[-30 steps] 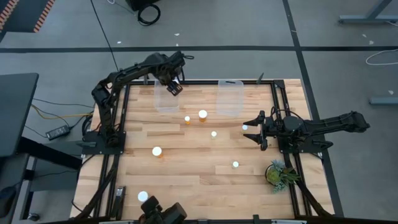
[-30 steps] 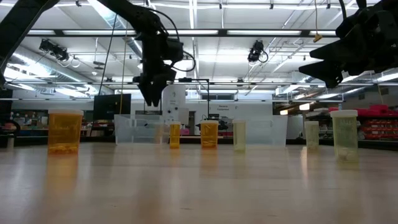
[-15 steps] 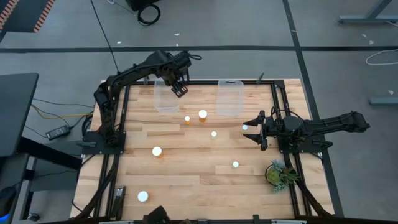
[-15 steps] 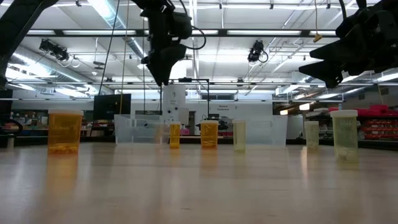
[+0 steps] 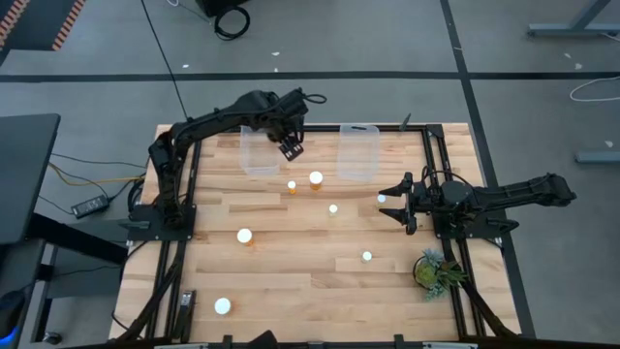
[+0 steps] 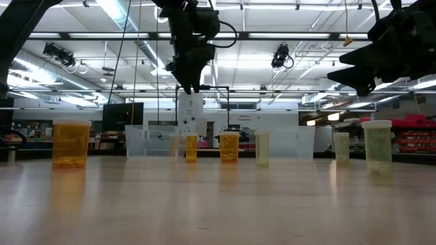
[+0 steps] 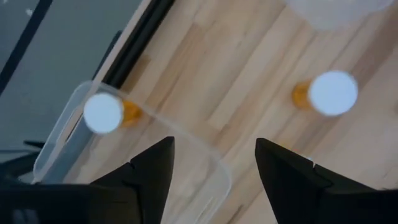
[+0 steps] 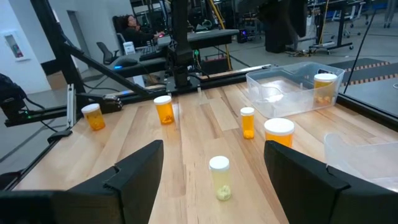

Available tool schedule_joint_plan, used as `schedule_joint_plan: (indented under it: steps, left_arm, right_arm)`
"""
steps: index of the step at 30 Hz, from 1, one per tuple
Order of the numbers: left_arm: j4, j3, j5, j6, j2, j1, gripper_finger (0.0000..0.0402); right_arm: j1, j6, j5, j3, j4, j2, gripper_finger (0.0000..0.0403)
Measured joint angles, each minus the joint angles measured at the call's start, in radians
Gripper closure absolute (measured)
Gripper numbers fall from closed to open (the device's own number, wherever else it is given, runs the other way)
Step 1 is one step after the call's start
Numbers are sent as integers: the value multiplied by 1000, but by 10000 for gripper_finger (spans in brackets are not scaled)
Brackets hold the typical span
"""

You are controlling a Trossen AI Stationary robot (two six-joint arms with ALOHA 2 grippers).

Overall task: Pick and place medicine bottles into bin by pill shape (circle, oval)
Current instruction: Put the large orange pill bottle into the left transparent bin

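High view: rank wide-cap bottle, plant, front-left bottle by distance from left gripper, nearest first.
From the left gripper, at the table's far side:
1. Wide-cap bottle, just in front of it.
2. Front-left bottle, at the near edge.
3. Plant, near right corner.

No text, label, brand or number can be read anywhere. The bottles (image 8: 165,109) show no legible print, and the signs (image 6: 248,117) far off in the room are too small.

high: I look straight down on the whole desk (image 5: 310,281) | low: level across desk, facing room | wrists: close, past claw fingers | shared: left tub (image 5: 258,155), (image 8: 292,90)
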Motion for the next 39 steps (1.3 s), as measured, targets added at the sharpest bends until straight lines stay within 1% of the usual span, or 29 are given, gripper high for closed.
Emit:
schedule_joint_plan:
  steps: [4,11,15,23,28,34,39]
  left_arm:
    - [47,0,41,-1,0,-8,164]
    - [136,-1,48,7,20,-45,158]
    - [161,-1,73,15,42,-66,149]
    - [173,-1,83,21,115,-100,125]
    - [179,-1,84,52,163,-119,118]
    - [213,-1,143,70,203,-136,117]
    - [231,0,168,77,226,-138,117]
  right_arm:
    - [0,0,0,0,0,0,118]
    - [0,0,0,0,0,0,118]
    - [0,0,0,0,0,0,118]
    - [0,0,0,0,-11,0,118]
    - [0,0,0,0,-14,1,118]
    - [0,0,0,0,-20,1,118]
    - [0,0,0,0,-26,1,118]
